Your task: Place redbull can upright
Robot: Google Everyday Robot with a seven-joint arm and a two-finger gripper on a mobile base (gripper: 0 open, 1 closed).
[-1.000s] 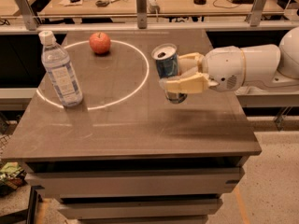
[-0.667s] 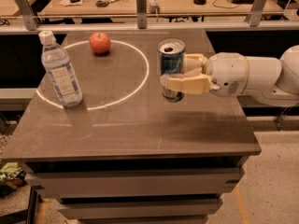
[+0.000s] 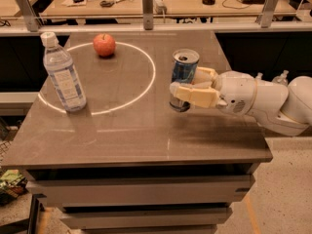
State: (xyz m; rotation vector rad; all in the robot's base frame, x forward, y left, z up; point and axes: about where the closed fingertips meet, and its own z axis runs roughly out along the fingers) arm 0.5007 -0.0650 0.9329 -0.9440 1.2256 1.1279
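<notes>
The redbull can [image 3: 184, 72] is blue and silver with an open silver top. It is held nearly upright at the right side of the table [image 3: 131, 130], its base above the surface. My gripper [image 3: 187, 86] reaches in from the right and is shut on the can, one cream finger [image 3: 195, 95] in front of it and one behind. The white arm [image 3: 263, 101] extends to the right edge of the view.
A clear water bottle [image 3: 62, 74] with a white cap stands at the left. A red apple [image 3: 104, 45] sits at the back inside a white circle [image 3: 146, 82] marked on the table. A desk with clutter lies behind a rail [image 3: 156, 27].
The can has turned from tilted to nearly upright in my gripper and moved slightly lower toward the table. The bottle and apple have not moved.
</notes>
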